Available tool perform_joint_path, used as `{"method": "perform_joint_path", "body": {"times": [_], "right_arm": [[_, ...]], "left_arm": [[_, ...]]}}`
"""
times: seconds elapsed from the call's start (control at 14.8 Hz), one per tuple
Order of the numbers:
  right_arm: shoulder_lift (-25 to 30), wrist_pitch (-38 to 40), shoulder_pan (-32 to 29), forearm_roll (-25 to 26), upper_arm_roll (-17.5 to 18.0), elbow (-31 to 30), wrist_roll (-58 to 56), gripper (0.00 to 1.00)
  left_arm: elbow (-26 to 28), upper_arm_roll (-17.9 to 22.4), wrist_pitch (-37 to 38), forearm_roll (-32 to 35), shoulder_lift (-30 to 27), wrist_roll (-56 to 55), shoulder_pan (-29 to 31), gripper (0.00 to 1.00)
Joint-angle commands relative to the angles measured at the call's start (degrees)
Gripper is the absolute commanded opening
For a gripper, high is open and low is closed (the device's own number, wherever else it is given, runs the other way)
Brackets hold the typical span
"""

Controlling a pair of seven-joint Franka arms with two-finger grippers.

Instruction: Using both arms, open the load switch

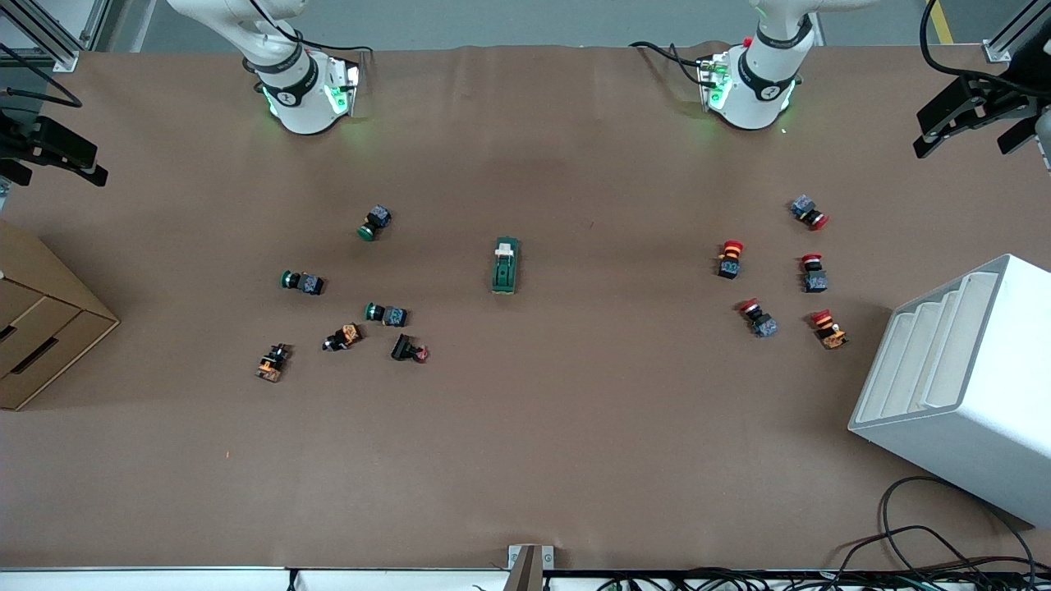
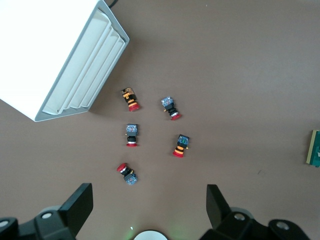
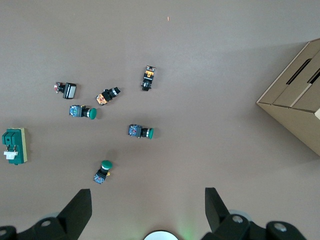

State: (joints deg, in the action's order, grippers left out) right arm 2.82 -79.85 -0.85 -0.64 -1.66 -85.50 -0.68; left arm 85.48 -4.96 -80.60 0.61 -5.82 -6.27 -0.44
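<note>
load switch (image 1: 505, 266) mid-desk (image 1: 525, 460), between green and red buttons, untouched. left tool (image 2: 150, 207) and right tool (image 3: 148, 207) wide, high by bases. advice: one pins body, other flips white toggle (image 1: 504, 249).

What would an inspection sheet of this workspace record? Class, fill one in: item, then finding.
Surface: brown table, flat, covered by a mat.
Job's things: load switch lies mid-table, white toggle end toward the arm bases, untouched.
Clutter: green-capped push buttons and small parts toward the right arm's end; red-capped push buttons toward the left arm's end.
Grippers: left gripper open, up over the table near the red buttons; right gripper open, up over the green buttons. Only the right waits.
Cables: black cables at the table's near corner.
Surroundings: white rack, cardboard box.
</note>
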Motion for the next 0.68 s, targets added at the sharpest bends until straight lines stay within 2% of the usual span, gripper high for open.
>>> {"method": "perform_joint_path", "body": {"times": [0.0,0.61], "right_arm": [[1.0,0.4,0.1,-0.6,-0.1,-0.5,0.9,1.00],[1.0,0.8,0.3,0.1,0.2,-0.9,0.2,1.00]], "left_arm": [[3.5,-0.7,0.3,-0.7,-3.1,0.9,-0.8,1.00],[5.9,-1.3,0.4,-0.7,-4.2,3.4,-0.8,1.00]]}}
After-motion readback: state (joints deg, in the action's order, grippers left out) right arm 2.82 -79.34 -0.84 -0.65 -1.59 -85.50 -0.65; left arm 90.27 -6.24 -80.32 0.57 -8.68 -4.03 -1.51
